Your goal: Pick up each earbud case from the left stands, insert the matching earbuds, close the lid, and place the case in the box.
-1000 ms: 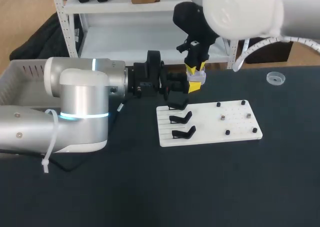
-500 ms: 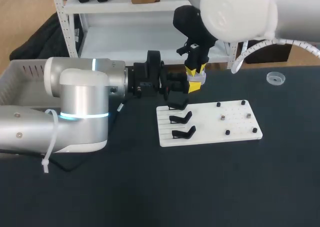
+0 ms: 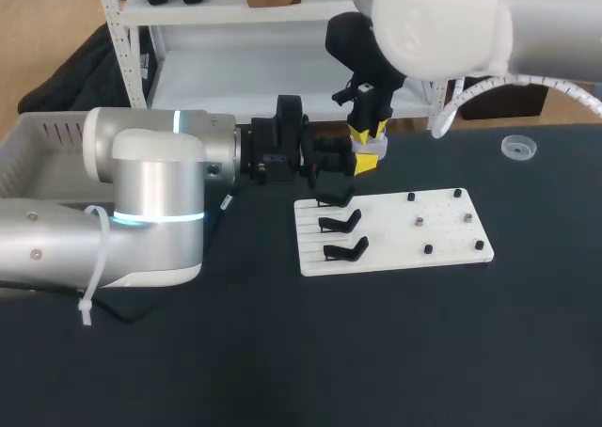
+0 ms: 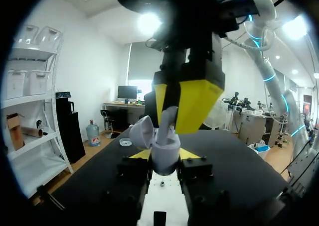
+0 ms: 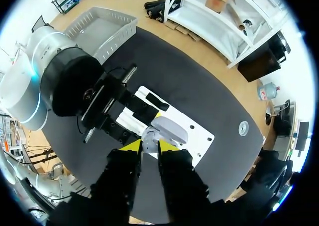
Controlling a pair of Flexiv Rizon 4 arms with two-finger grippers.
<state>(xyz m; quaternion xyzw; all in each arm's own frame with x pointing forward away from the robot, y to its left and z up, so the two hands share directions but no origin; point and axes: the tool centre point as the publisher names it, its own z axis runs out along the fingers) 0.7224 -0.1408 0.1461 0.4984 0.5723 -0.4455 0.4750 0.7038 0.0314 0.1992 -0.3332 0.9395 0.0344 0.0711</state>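
Hardly any motion since a second ago: just a slight leftward drift in the right arm, with grippers and case as before. Holds the earbud case clamped in the left gripper, aloft near the stand end of the white plate, hinged lid open. Pinches a pale earbud in the narrow right gripper, right at the case's mouth; blocks sight inside. Smooth, rounded, lilac-white shell. On the flat plate: black hooked stands, small pegs. Well apart on the dark table: a clear round dish.

Case above stands, left on board; box far left.
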